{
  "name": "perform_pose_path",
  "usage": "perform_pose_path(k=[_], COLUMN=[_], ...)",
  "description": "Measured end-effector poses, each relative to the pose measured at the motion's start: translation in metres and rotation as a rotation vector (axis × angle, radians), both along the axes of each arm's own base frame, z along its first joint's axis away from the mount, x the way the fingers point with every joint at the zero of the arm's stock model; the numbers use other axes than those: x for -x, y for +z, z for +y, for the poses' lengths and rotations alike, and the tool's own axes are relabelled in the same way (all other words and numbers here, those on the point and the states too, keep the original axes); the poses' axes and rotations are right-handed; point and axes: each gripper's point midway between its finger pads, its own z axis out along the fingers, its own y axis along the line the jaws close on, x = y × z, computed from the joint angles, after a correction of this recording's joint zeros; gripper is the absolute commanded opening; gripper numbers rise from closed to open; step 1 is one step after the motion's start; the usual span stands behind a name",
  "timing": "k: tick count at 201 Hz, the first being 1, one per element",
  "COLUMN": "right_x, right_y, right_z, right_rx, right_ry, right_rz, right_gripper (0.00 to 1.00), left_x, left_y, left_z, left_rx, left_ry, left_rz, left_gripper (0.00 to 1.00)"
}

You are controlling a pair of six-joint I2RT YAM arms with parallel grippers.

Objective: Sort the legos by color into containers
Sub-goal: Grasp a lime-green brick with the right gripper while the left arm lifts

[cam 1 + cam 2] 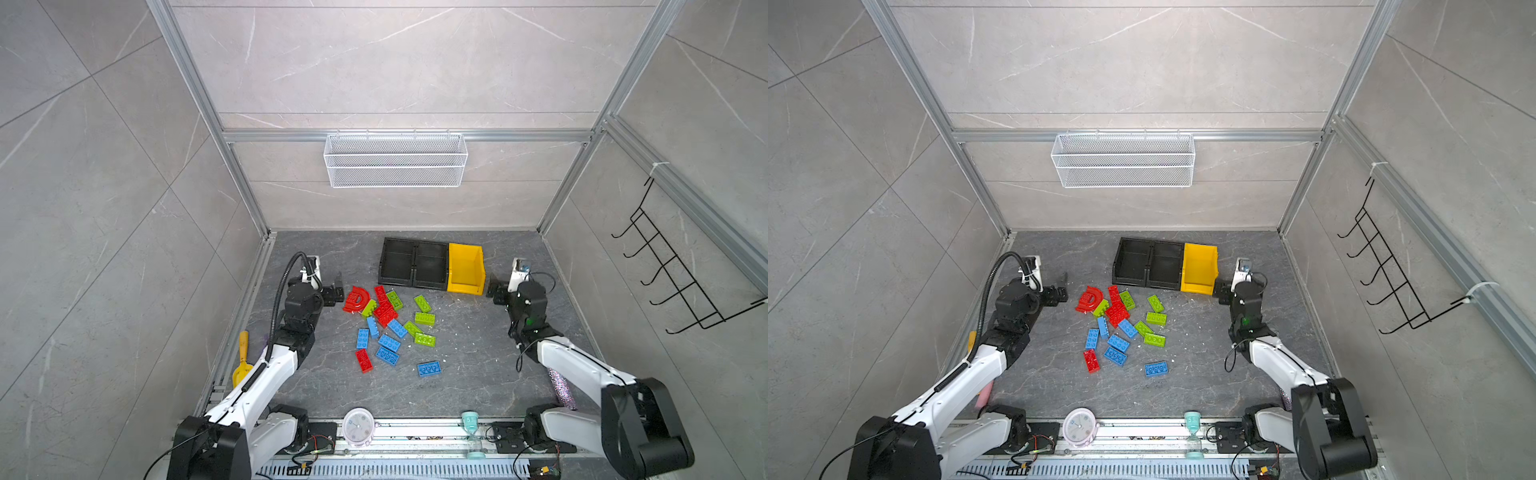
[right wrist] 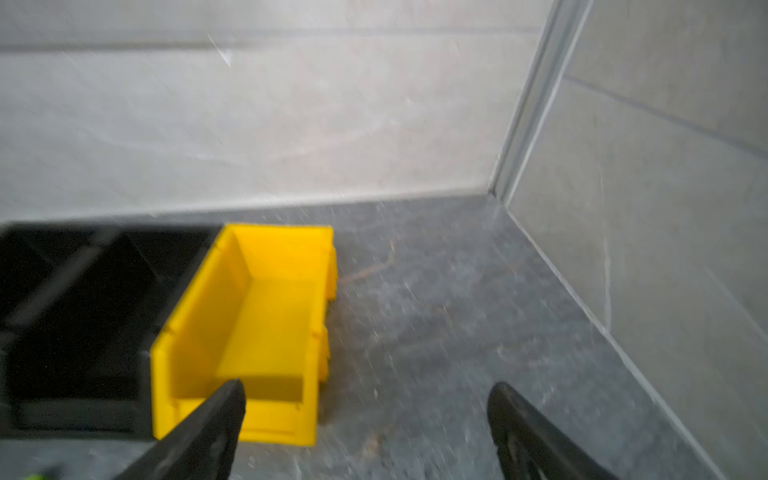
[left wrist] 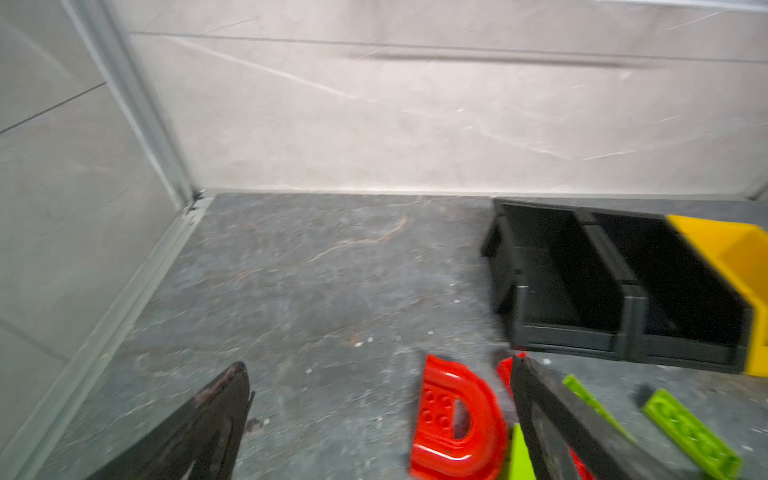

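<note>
The legos lie loose mid-floor in both top views: a red arch, red bricks, blue bricks and lime green bricks. Behind them stand the containers, two black bins and a yellow bin, all empty. My left gripper is open just left of the red arch, holding nothing. My right gripper is open and empty beside the yellow bin's front right corner.
A yellow toy shovel lies by the left rail. A white wire basket hangs on the back wall and a black hook rack on the right wall. A clock, sand timer and glittery roller sit near the front.
</note>
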Motion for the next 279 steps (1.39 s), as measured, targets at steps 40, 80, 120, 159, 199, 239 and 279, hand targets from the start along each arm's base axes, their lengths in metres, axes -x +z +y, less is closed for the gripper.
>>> perform_pose_path(k=[40, 80, 120, 159, 199, 239, 279], right_x=[0.004, 0.021, 0.033, 0.030, 0.022, 0.018, 0.019], right_y=[0.070, 0.003, -0.083, -0.122, -0.148, -0.169, -0.187], right_z=[0.076, 0.161, 0.182, 0.185, 0.196, 0.208, 0.218], right_rx=[-0.068, 0.030, 0.122, 0.163, 0.162, 0.171, 0.185], right_ry=[0.258, 0.461, 0.495, 0.496, 0.518, 0.534, 0.545], right_rz=[0.068, 0.385, 0.663, 0.777, 0.834, 0.872, 0.901], right_gripper=[0.85, 0.84, 0.83, 0.79, 0.75, 0.72, 0.70], left_x=[0.013, 0.016, 0.016, 0.019, 0.019, 0.018, 0.018], left_y=[-0.011, -0.072, -0.074, -0.061, -0.066, -0.068, -0.068], left_z=[-0.030, -0.032, -0.026, -0.022, -0.017, -0.018, -0.018], left_rx=[0.058, 0.030, 0.017, 0.030, 0.017, 0.014, 0.015], left_ry=[-0.062, -0.049, -0.020, -0.009, 0.017, 0.017, 0.017], left_rz=[0.054, 0.211, 0.216, 0.168, 0.172, 0.179, 0.179], left_gripper=[1.00, 1.00, 1.00, 1.00, 1.00, 1.00, 1.00])
